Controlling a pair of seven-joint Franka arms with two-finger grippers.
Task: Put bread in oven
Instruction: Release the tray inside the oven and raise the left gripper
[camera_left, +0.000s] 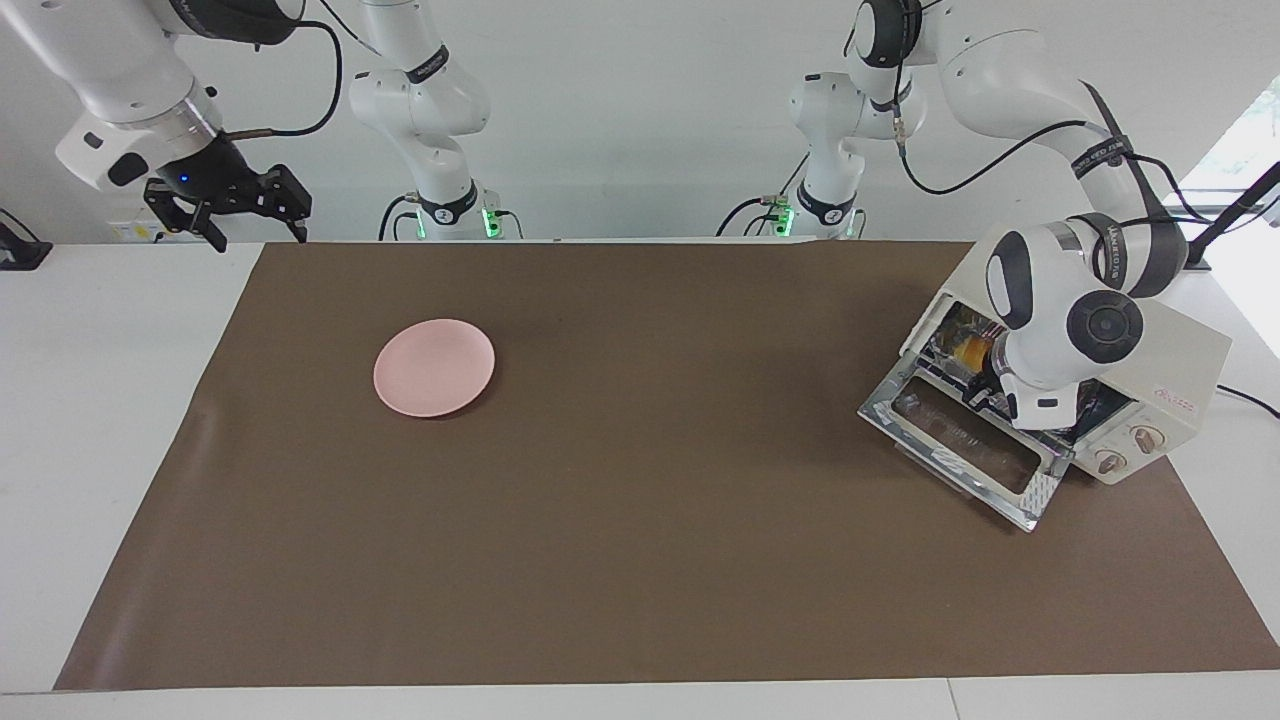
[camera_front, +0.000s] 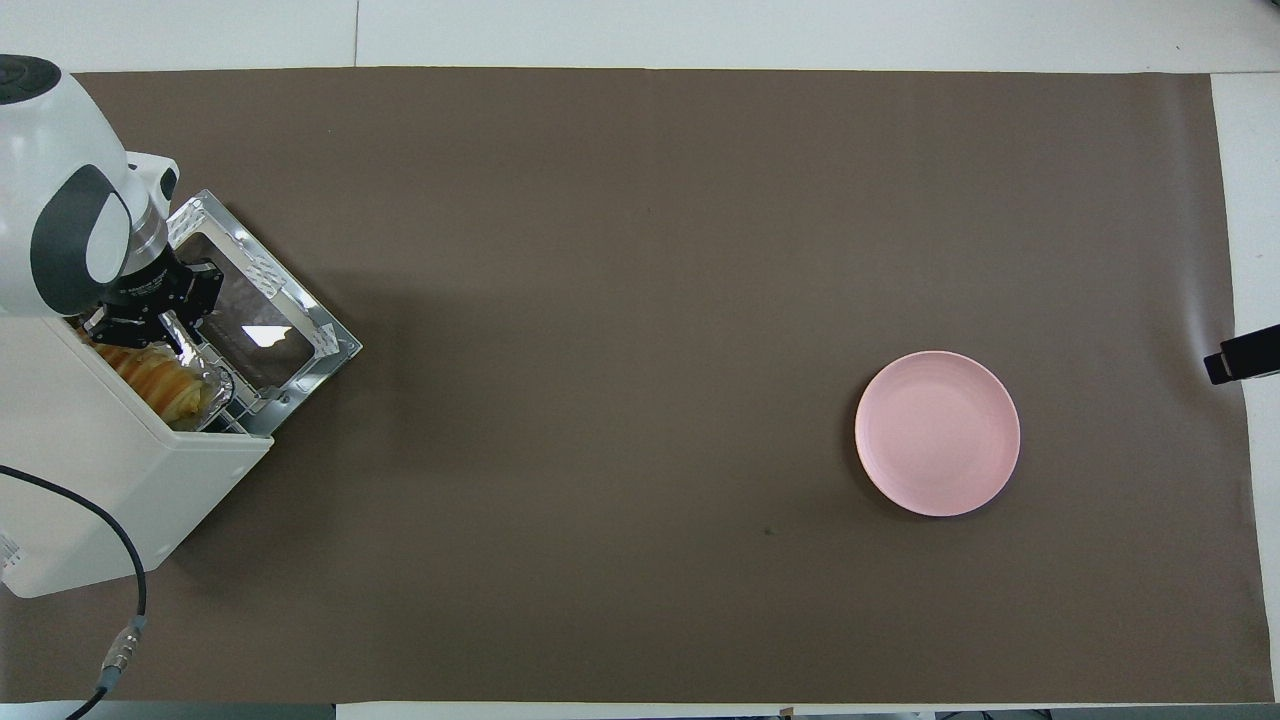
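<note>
Overhead view: a cream-white toaster oven (camera_front: 110, 480) sits at the left arm's end of the tabletop (camera_front: 640, 400), which is covered by a brown mat (camera_front: 640, 250). The oven is turned at a slant, its mouth facing out toward the middle of the mat and away from the robots. Its metal-framed glass door (camera_front: 262, 315) is dropped fully open and lies flat in front of it. Inside the mouth rests a crinkled silver foil tray (camera_front: 212, 385) on the wire rack, and in that tray lies the bread (camera_front: 150, 370), a ridged golden loaf. Only part of the loaf shows; its long axis runs along the width of the oven mouth, parallel to the door's hinge edge, slanted across the picture. The left claw (camera_front: 150, 325) hangs at the oven mouth, just over the tray's edge and touching or nearly touching the loaf; whether its fingers are spread or pinching cannot be told. In the facing view the left arm's wrist hides most of the oven opening, with a patch of yellow loaf visible inside. The right claw (camera_left: 228, 205) waits in the air above the bare tabletop at the right arm's end, its fingers spread. A pink plate (camera_front: 937, 433) sits on the mat toward that end, with nothing on it.
</note>
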